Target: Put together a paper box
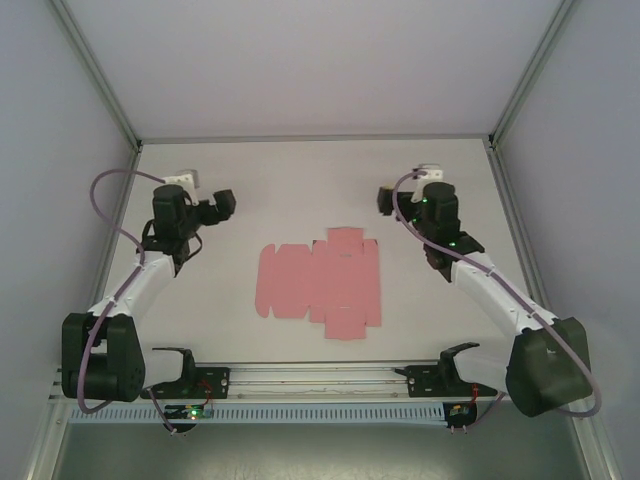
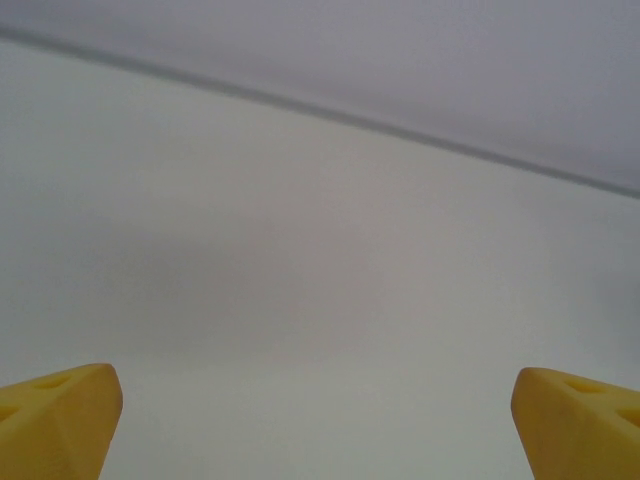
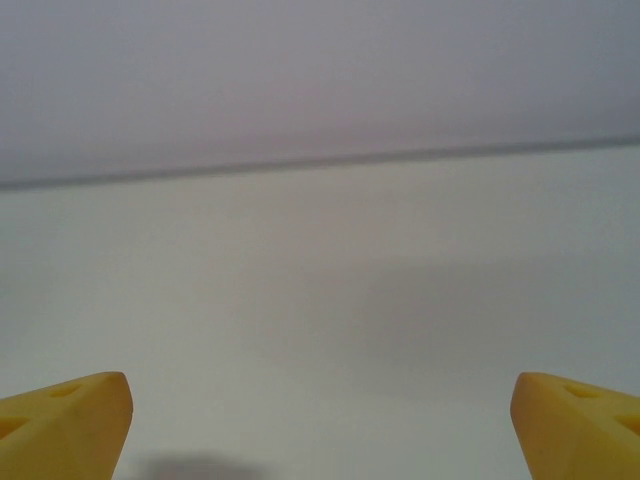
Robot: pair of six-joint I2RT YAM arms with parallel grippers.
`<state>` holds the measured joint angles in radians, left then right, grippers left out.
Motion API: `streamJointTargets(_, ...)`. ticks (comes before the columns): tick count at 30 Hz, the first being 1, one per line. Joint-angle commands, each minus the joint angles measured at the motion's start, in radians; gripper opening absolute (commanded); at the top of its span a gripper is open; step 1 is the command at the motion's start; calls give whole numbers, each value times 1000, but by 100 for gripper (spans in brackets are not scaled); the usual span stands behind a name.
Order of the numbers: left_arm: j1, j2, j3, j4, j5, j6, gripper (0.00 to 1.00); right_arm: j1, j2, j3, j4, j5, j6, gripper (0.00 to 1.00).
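Paper box [image 1: 320, 283] is a flat die-cut sheet, not folded: pink thin card, matte, w/ a long rectangular body, scalloped edge on the side toward the left gripper [image 1: 222, 205], and squarish flaps sticking out on the far and near edges plus small tabs toward the right gripper [image 1: 385, 198]. It lies flat on the table [image 1: 300, 180], roughly midway btwn the two grippers and closer to the arm bases than either, touching neither. Table top is smooth, off-white, plain. Left gripper hangs above bare table, off to the sheet's left; in the left wrist view its yellow fingertips [image 2: 60, 420] sit at opposite bottom corners, wedge-shaped, moulded plastic w/ small holes, spread wide w/ nothing btwn them. Right gripper is the same on the other side: yellow fingertips [image 3: 70, 420] far apart, only pale table surface in the gap. Ahead of both grippers the table meets a grey wall along a thin dark seam. Arms are white and black w/ purple cable [image 1: 105, 190] looping along them
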<state>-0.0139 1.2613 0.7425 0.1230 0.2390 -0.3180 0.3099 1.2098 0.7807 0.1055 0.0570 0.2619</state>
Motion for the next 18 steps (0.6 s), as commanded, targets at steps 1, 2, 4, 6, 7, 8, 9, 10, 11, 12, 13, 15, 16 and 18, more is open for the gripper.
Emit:
streamJointTargets(1, -71, 11, 9, -214, 147, -98, 100, 103, 71, 31, -266, -166, 121, 96)
streamJointTargets(2, -84, 12, 16, -244, 145, -103, 100, 125, 105, 39, -290, -174, 143, 95)
streamJointTargets(4, -108, 19, 14, -280, 171, -116, 100, 144, 182, 63, -344, -216, 175, 90)
streamJointTargets(6, -131, 35, 8, -302, 218, -123, 100, 150, 253, 91, -394, -252, 173, 86)
streamJointTargets(7, -146, 46, 9, -322, 221, -130, 100, 152, 285, 97, -403, -261, 159, 85)
streamJointTargets(8, -160, 55, 12, -343, 222, -126, 100, 152, 314, 100, -398, -257, 158, 84)
streamJointTargets(9, -174, 69, 12, -356, 223, -129, 100, 153, 337, 99, -382, -255, 161, 84)
streamJointTargets(10, -187, 79, 7, -361, 233, -137, 100, 151, 364, 95, -359, -274, 156, 83)
streamJointTargets(11, -197, 92, 1, -359, 252, -141, 100, 149, 386, 99, -351, -268, 167, 81)
streamJointTargets(12, -203, 103, -7, -352, 278, -151, 100, 145, 406, 104, -348, -264, 171, 81)
streamJointTargets(13, -207, 115, -8, -359, 308, -150, 100, 142, 421, 104, -331, -268, 164, 81)
streamJointTargets(15, -215, 134, -2, -393, 323, -148, 100, 131, 449, 93, -279, -275, 174, 81)
streamJointTargets(16, -216, 139, 0, -412, 315, -148, 100, 126, 465, 87, -258, -291, 179, 81)
streamJointTargets(18, -218, 148, 0, -441, 300, -159, 100, 113, 503, 78, -240, -303, 200, 78)
